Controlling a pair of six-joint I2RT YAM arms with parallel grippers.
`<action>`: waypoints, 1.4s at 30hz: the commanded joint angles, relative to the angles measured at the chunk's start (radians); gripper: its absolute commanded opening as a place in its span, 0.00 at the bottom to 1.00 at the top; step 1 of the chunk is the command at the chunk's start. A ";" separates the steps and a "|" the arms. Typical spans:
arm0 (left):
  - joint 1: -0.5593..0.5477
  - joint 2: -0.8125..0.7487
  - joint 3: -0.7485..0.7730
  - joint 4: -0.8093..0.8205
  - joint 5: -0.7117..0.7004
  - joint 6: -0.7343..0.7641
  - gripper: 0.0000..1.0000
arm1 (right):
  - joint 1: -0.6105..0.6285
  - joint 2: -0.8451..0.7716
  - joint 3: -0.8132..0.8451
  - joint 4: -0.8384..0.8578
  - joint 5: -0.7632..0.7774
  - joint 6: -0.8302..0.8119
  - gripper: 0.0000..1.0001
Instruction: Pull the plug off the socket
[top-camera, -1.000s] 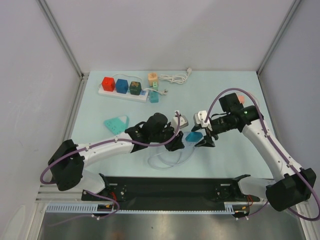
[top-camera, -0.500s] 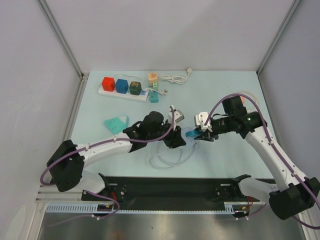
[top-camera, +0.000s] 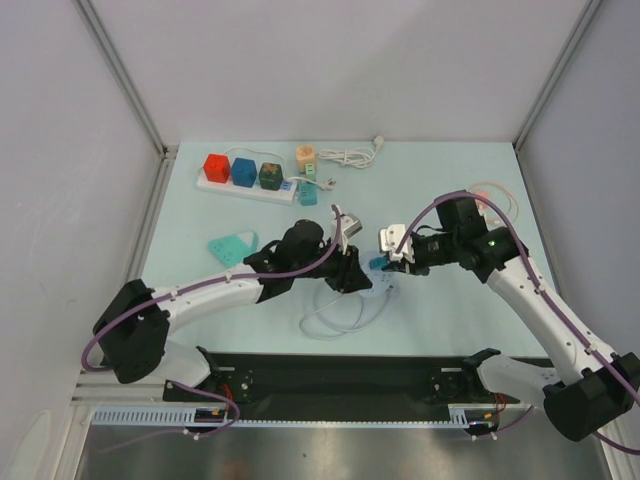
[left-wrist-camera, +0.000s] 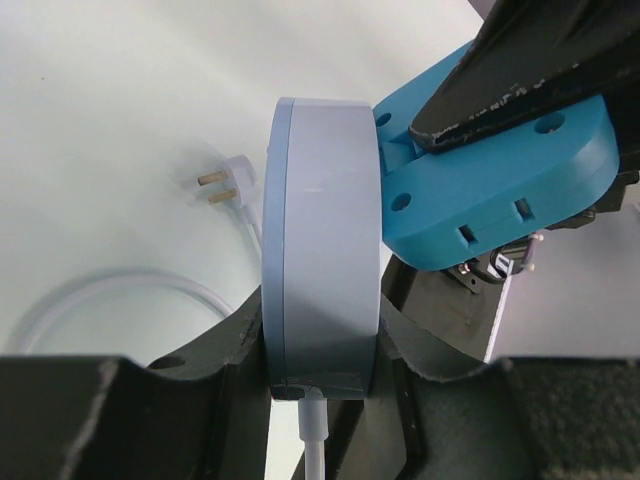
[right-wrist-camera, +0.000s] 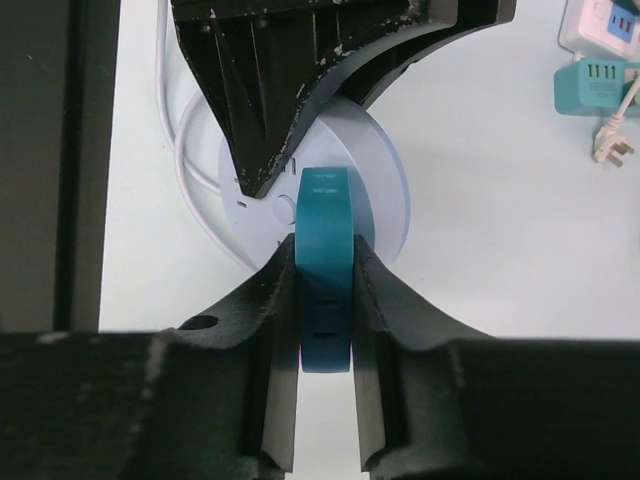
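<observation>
Blue plug (right-wrist-camera: 324, 200) seated against the round white socket (left-wrist-camera: 322, 200), the pair held between the two arms at mid-frame in the top view.
The left pincer (left-wrist-camera: 322, 320) is clamped across the socket's rim. The right pincer (right-wrist-camera: 324, 270) is clamped on the plug's flat sides. The plug's face is pressed flush to the socket. The socket's white cable (top-camera: 330, 318) loops on the tabletop (top-camera: 450, 180) just below them.
</observation>
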 joint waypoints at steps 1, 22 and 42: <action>0.028 -0.022 0.008 0.130 0.001 -0.060 0.00 | 0.028 0.006 -0.004 -0.036 0.011 0.023 0.18; 0.155 0.187 0.048 0.024 -0.040 -0.092 0.00 | -0.096 -0.076 0.026 0.054 0.169 0.172 0.00; 0.163 0.160 0.076 0.021 -0.033 0.028 0.00 | -0.512 0.031 -0.166 0.579 0.380 0.700 0.00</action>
